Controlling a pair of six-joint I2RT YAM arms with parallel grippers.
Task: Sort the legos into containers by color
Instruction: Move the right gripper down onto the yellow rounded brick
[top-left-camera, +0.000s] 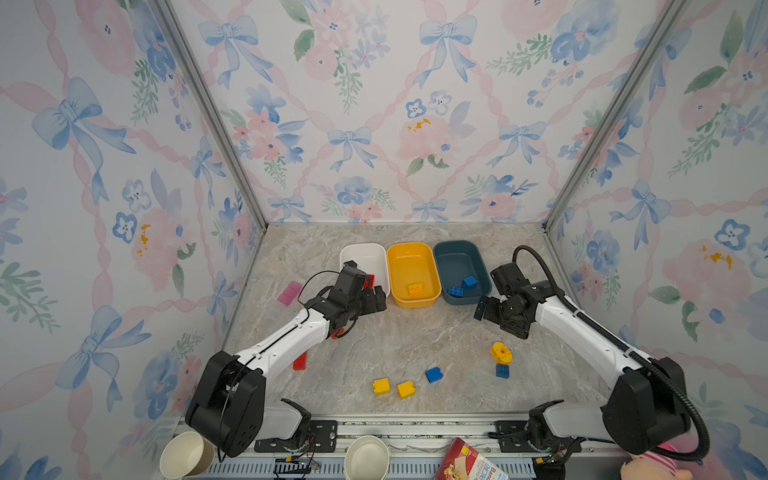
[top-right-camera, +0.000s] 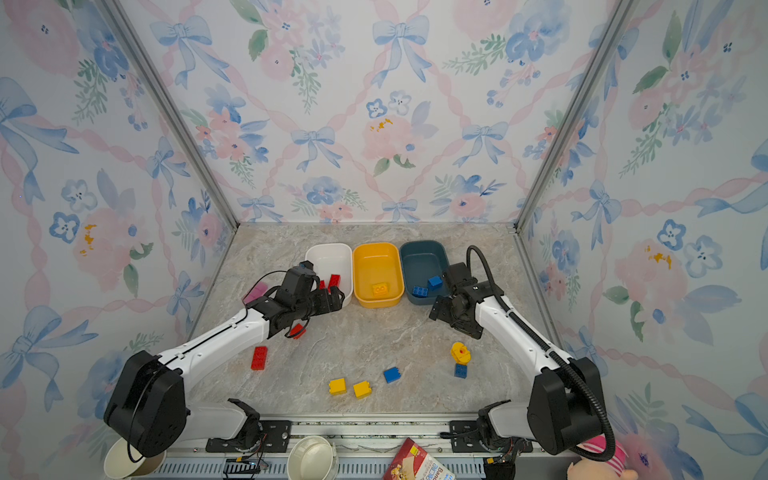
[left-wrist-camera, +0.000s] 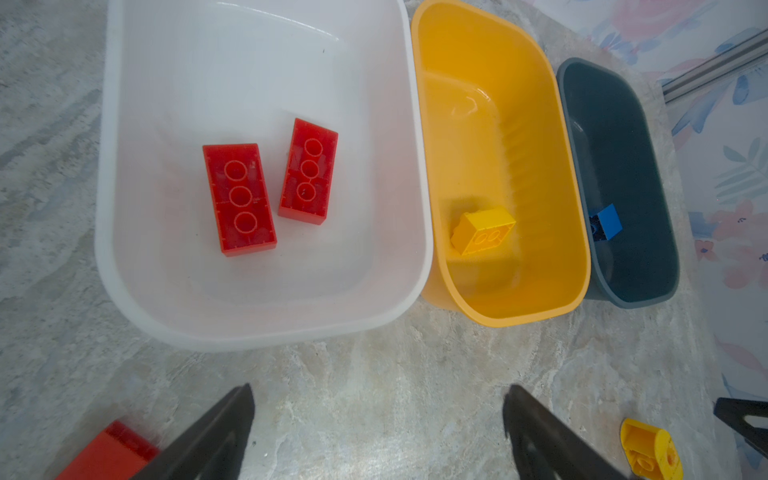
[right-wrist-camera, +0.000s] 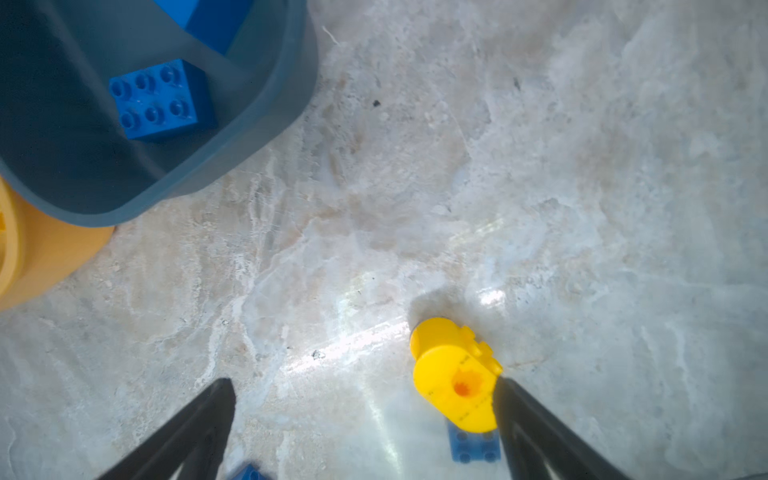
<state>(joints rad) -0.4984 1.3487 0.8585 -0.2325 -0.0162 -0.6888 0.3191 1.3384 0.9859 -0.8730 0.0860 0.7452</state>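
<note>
- Right gripper (right-wrist-camera: 365, 432): jaws spread wide, nothing between them. It hangs off the near right corner of the dark teal-blue plastic tub (top-left-camera: 457, 247).
- Left gripper (left-wrist-camera: 378, 436): jaws also spread wide, empty, just near of the white plastic tub (left-wrist-camera: 266, 340).
- Tubs sit in a far row: white left, yellow-orange plastic tub (top-left-camera: 411, 249) middle, teal right.
- Sorted so far:
  - two long red bricks (left-wrist-camera: 239, 197) in the white tub, hollow side up
  - one small yellow brick (top-left-camera: 415, 289) in the yellow-orange tub
  - two blue studded bricks (top-left-camera: 456, 291) in the teal tub
- Loose on the marble tabletop (top-left-camera: 395, 345):
  - rounded yellow piece with orange centre (top-left-camera: 500, 352), near right
  - small blue brick (top-left-camera: 502, 370) just near of it; can't tell if they touch
  - a second loose blue brick (top-left-camera: 434, 375) and a pair of yellow bricks (top-left-camera: 381, 386), near middle
  - long red brick (top-right-camera: 259, 358), near left by the left forearm
- Pink block (top-left-camera: 289, 293), far left: not a lego, leave it.
- My read: both arms are between picks and roughly half is sorted.
- Right arm's closest target is the rounded piece.
  - Come straight down and clamp its flat faces, not the curve, or it will squirt out.
  - Keep the fingers clear of the blue brick beside it.
  - It goes in the middle tub, so lift clear of the teal rim.
- Left arm should take the long red brick, across its short width.
</note>
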